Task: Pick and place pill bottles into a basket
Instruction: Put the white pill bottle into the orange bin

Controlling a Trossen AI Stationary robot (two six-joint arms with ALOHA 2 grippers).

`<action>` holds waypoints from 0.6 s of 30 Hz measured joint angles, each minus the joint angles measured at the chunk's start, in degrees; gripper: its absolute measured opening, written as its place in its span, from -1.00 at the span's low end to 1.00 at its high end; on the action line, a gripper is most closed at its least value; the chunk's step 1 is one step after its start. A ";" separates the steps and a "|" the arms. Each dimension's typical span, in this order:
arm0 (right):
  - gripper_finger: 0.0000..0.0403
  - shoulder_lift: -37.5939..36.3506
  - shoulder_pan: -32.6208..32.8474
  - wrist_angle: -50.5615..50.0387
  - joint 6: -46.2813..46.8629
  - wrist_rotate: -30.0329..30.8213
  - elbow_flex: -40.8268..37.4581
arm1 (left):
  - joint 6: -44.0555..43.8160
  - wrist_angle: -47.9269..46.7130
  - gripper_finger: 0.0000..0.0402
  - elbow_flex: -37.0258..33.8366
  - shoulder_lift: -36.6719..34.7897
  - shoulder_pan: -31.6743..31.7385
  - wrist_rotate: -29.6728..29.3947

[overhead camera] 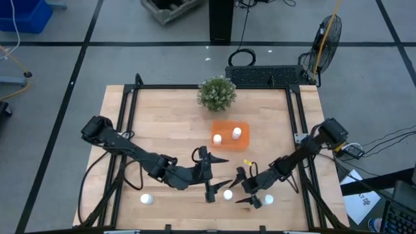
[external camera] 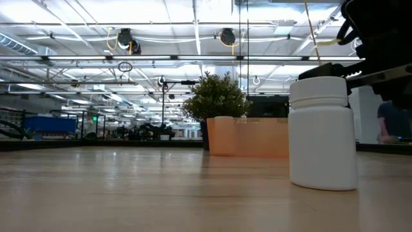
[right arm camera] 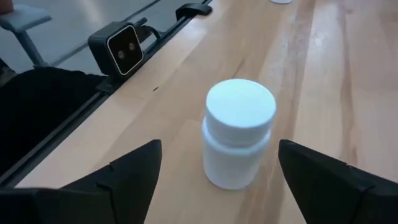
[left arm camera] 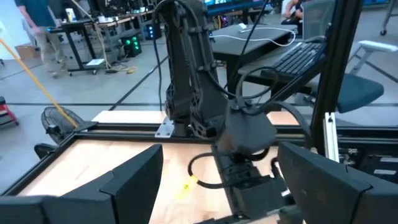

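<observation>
Approach step. Right hand point(right arm camera: 217, 165), fingers wide, reaches toward an upright pill bottle point(right arm camera: 238, 132) on the surface at 5 o'clock. Left hand point(overhead camera: 211, 174) wide, empty, at 6 o'clock. Basket point(overhead camera: 225, 127), centre, holds two bottles. Next: close, lift, carry to 12.

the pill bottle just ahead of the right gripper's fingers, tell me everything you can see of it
The pill bottle is a small white cylinder, plastic by its look, with a round white cap, closed. It stands upright on the wooden table near the front edge. The right gripper is open just short of it, neither finger touching it. Nothing but the table touches it.
</observation>
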 joint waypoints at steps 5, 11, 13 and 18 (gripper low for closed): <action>0.58 2.20 -0.60 0.06 1.89 0.51 1.09 | -0.25 -0.48 0.61 0.00 0.00 0.00 -0.51; 0.58 5.66 -0.79 1.91 5.26 3.27 1.06 | -0.26 -0.44 0.61 0.00 0.00 -0.11 -0.49; 0.58 6.80 -0.74 3.90 5.21 3.19 1.48 | -0.28 -0.44 0.61 0.00 0.00 -0.11 -0.49; 0.58 9.16 -0.74 3.85 5.12 3.04 2.70 | -0.38 -0.46 0.61 0.00 0.00 -0.11 -0.49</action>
